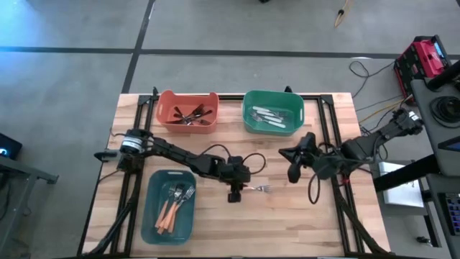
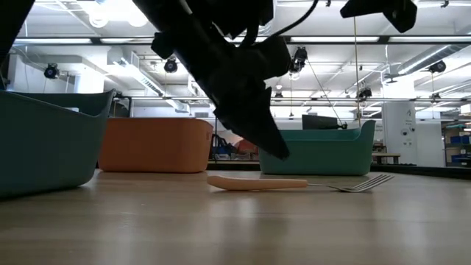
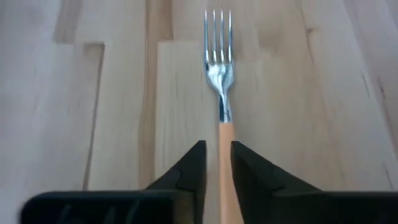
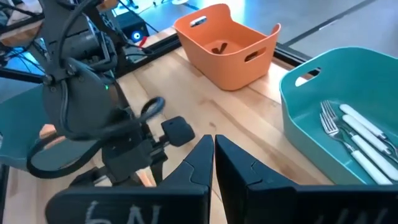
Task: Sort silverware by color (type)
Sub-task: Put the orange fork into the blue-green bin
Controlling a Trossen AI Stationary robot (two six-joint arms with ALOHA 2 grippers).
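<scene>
An orange-handled fork [image 3: 222,106] lies flat on the bare wood, its metal tines pointing toward the table's right edge [image 1: 260,188]. My left gripper [image 3: 217,171] slants down over the handle end. It is open by a narrow gap, one finger on either side of the handle. In the low view its fingertips [image 2: 280,151] stand a little above the fork [image 2: 257,183]. My right gripper [image 4: 214,162] is shut with nothing in it and hovers high over the table's right half [image 1: 284,152].
An orange bin [image 1: 188,101] with black utensils and a teal bin [image 1: 273,108] with white-handled pieces stand at the far edge. A blue-green bin [image 1: 154,216] with several orange-handled forks sits near left. Bare wood lies around the fork.
</scene>
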